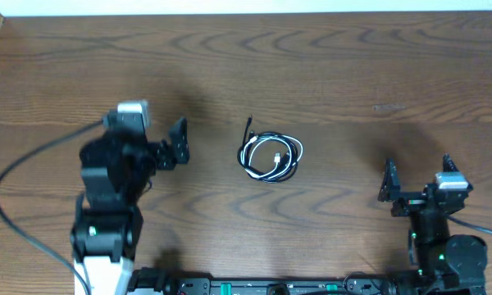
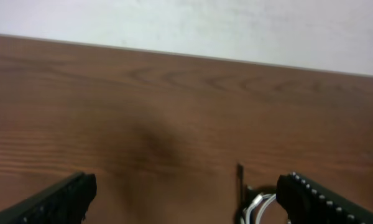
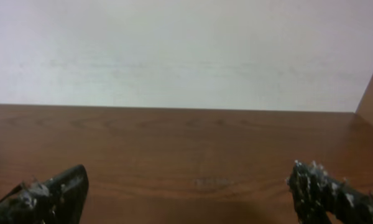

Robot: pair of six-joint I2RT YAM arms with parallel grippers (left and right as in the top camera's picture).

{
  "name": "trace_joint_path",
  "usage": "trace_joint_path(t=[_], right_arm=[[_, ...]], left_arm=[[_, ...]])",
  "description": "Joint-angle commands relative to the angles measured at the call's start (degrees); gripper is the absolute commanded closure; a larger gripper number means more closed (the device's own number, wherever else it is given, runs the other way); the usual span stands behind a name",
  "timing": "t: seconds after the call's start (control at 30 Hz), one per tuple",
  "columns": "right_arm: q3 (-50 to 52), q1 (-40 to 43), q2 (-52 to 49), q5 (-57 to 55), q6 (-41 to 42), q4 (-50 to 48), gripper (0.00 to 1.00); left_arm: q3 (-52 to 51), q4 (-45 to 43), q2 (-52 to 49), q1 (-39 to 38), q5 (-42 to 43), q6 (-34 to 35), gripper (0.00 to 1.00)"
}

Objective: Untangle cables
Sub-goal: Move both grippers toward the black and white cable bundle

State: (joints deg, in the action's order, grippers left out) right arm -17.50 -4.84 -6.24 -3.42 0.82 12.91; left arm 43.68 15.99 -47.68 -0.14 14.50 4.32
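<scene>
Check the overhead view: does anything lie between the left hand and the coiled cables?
Nothing visible does. Only the table shows between the open left hand and the cables, black and white coiled together.

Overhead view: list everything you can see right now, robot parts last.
thin black cord: one, black, table centre, coiled together with the white one
thin white cord: one, white, same coil
wooden table: one, brown, under everything
wall: one, white, behind the far edge
left gripper: one, black, open, left of the coil, apart from it
right gripper: one, black, open, front right of table
</scene>
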Motion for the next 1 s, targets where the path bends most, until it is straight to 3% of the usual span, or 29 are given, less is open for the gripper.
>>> trace_joint_path(t=[0.0, 0.43, 0.67, 0.87, 0.97], right_arm=[[-7.2, -0.4, -5.5, 0.2, -0.5, 2.7, 0.01], [-29.1, -0.4, -32.0, 9.8, -0.4, 18.8, 0.01], [-37.5, -0.3, -45.6, 15.6, 2.3, 25.8, 0.01], [-40.2, 0.3, -54.7, 18.9, 4.9, 28.2, 0.01], [-40.2, 0.3, -57.7, 25.3, 3.5, 26.3, 0.01]], left_arm=[[9.2, 5.0, -6.5, -1.4, 3.9, 0.2, 0.02], [28.5, 23.1, -23.7, -12.8, -0.6, -3.4, 0.02], [41.0, 39.6, -35.0, -15.3, -0.6, -3.4, 0.02], [41.2, 40.4, -40.0, -18.0, 0.4, -2.4, 0.02], [41.1, 41.2, -41.7, -19.1, 7.9, 1.7, 0.02]])
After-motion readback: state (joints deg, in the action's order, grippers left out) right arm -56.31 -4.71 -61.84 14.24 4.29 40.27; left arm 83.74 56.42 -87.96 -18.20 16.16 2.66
